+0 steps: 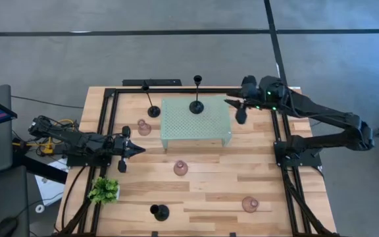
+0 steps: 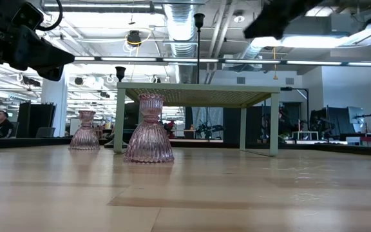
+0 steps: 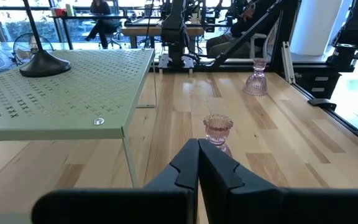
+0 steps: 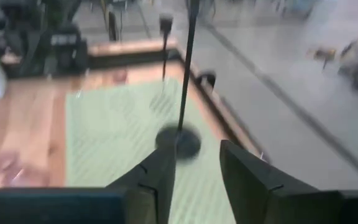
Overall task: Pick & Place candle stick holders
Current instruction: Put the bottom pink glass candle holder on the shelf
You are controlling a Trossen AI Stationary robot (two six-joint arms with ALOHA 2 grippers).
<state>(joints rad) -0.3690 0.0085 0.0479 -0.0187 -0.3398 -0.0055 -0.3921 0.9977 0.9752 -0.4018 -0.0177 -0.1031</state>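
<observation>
A black candle stick holder (image 1: 196, 105) stands by its round base on the pale green stand (image 1: 212, 128). It also shows in the right wrist view (image 4: 178, 142). A second black one (image 1: 153, 110) stands on the table left of the stand, and a third (image 1: 160, 212) near the front edge. Three pinkish holders (image 1: 143, 127) (image 1: 180, 168) (image 1: 249, 204) stand on the wood. My right gripper (image 4: 197, 168) is open above the stand's far right edge, pointing at the black holder and short of it. My left gripper (image 3: 197, 165) is shut and empty left of the stand.
A small green plant (image 1: 104, 191) stands at the near left. Black frame rails (image 1: 110, 125) run along the table's left, right and far sides. In the left wrist view, one pink holder (image 3: 217, 130) stands just ahead of the shut fingers and another (image 3: 257, 78) farther off.
</observation>
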